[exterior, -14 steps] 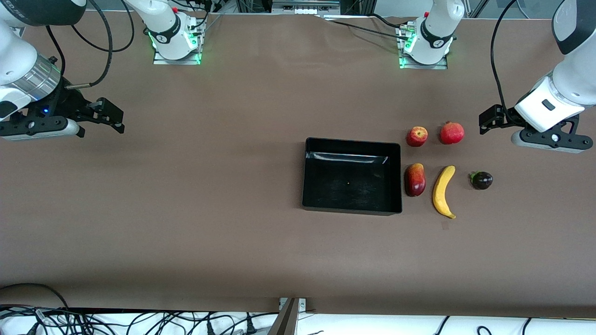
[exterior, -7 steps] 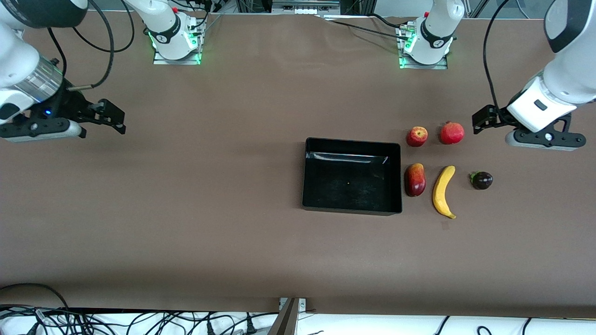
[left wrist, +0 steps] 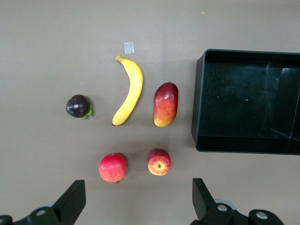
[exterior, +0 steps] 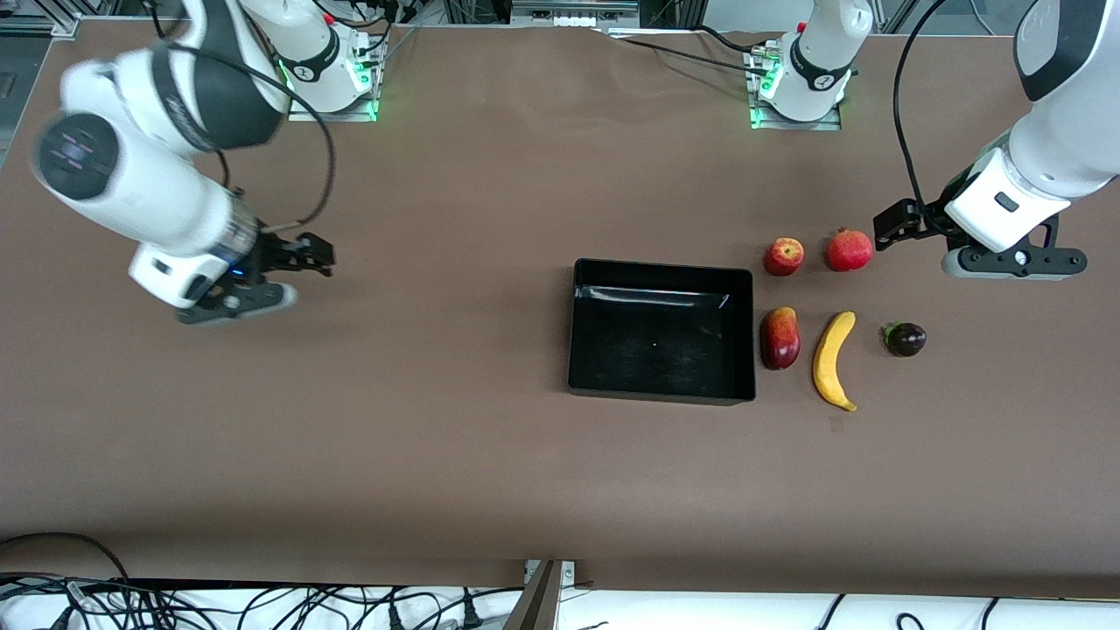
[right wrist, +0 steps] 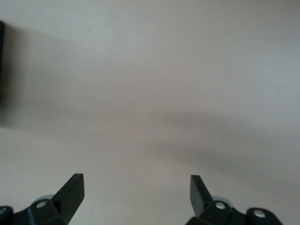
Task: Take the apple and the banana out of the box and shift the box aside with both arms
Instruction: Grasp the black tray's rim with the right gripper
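Note:
The black box [exterior: 662, 268] stands empty near the table's middle. Beside it, toward the left arm's end, lie the fruits: a yellow banana [exterior: 831, 360] and, farther from the front camera, a small red apple [exterior: 783, 256]. My left gripper [exterior: 892, 229] hangs open over the table beside the pomegranate, holding nothing. Its wrist view shows the banana [left wrist: 130, 90], the apple [left wrist: 159, 162] and the box [left wrist: 198, 98] ahead of the left gripper [left wrist: 138, 187]. My right gripper [exterior: 308, 255] is open and empty over bare table toward the right arm's end. In its own view the right gripper [right wrist: 136, 180] has only blurred tabletop ahead.
A red pomegranate [exterior: 849, 250] lies beside the apple. A red-yellow mango [exterior: 780, 338] sits between box and banana. A dark mangosteen [exterior: 905, 339] lies beside the banana toward the left arm's end. A small tape mark [exterior: 837, 424] is near the banana's tip.
The right arm has swung in from the table's end toward the box, its gripper still open. The left gripper has edged toward the pomegranate. Box and fruits have not moved.

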You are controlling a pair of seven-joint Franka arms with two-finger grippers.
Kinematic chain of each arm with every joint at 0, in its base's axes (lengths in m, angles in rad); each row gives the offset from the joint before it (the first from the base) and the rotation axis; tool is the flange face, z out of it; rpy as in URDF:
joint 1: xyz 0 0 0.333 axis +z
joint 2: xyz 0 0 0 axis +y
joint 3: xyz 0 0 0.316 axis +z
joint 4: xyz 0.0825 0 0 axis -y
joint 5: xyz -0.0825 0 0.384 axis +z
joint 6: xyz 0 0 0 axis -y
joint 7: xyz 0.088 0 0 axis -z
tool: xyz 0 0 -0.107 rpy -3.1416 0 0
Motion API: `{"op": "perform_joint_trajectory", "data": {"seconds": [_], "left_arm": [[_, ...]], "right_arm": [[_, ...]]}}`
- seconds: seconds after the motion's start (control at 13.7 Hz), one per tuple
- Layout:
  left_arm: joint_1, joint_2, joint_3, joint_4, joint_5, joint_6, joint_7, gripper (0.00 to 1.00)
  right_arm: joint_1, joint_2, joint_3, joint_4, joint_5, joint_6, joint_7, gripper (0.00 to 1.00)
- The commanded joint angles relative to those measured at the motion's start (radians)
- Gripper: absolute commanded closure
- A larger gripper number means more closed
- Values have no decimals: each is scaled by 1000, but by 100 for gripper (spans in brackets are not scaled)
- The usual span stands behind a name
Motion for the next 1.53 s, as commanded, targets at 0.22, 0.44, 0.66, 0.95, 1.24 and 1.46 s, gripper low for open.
{"op": "perform_joint_trajectory", "data": {"seconds": [0.22,0.44,0.66,0.95,1.24,1.46], "left_arm": [[17,37,7,106,-19,-148,9,0],[14,40,6,105,-22,-182,15,0],[-6,54,-8,109,-56,-211,6,0],[-23,91,-14,114,-117,-289,15,0],[22,98,15,186,-82,-358,22,0],[98,100,20,264,-115,-337,51,0]], "right_arm": [[282,187,-1,30,48,282,469,0],[415,324,-2,42,36,465,746,0],[494,431,-11,97,31,537,838,0],[565,539,-46,169,17,595,909,1],[588,559,-70,174,-6,616,907,40],[579,556,-74,174,-9,611,892,100]]}}
